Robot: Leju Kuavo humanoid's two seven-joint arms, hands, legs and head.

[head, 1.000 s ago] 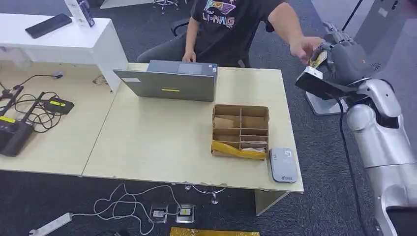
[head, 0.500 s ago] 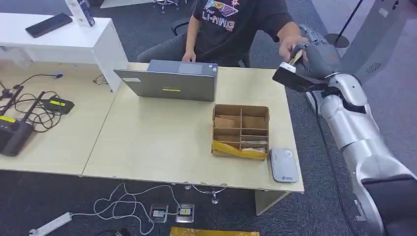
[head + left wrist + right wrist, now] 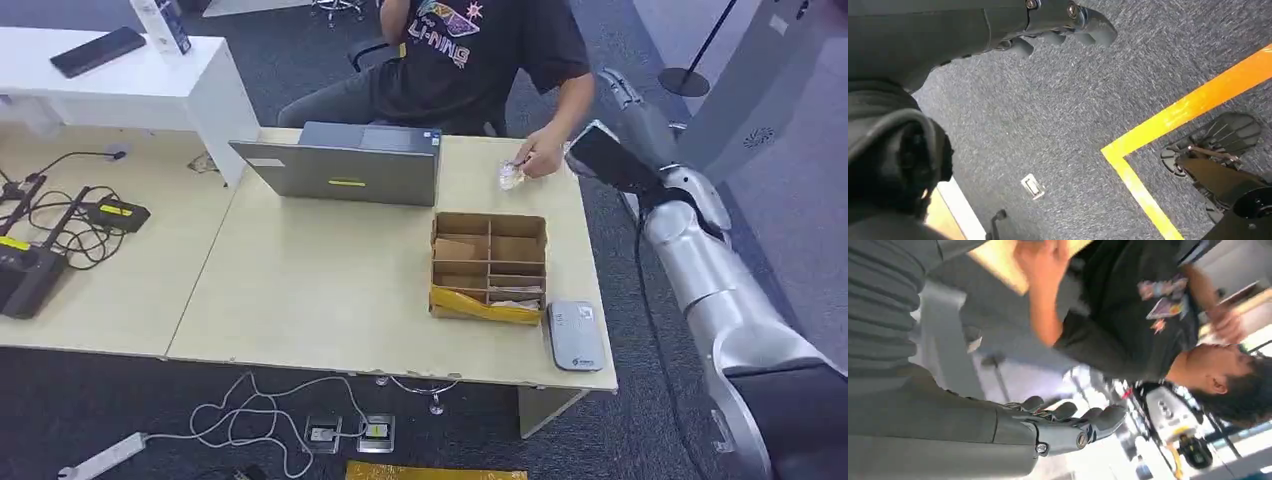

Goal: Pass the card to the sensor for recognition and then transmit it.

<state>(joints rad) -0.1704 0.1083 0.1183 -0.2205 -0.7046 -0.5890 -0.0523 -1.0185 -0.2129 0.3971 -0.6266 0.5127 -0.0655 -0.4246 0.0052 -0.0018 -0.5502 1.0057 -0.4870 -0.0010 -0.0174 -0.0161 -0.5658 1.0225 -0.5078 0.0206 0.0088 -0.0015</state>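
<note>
Pale card (image 3: 511, 176) under the person's hand (image 3: 540, 158); grey sensor (image 3: 575, 336) at the table edge.

Light wood counter (image 3: 330, 290): grey laptop (image 3: 340, 172) at far edge, lid open. Cardboard divider box (image 3: 489, 266) right of centre, yellow packet (image 3: 484, 305) along its near side. Grey card sensor (image 3: 575, 335) just beside box, at near right corner. Card (image 3: 511, 176) at far right, person's hand (image 3: 541, 156) touching it. Adjoining counter (image 3: 100, 270) left: black cables (image 3: 60, 215), black devices (image 3: 25, 275).
</note>
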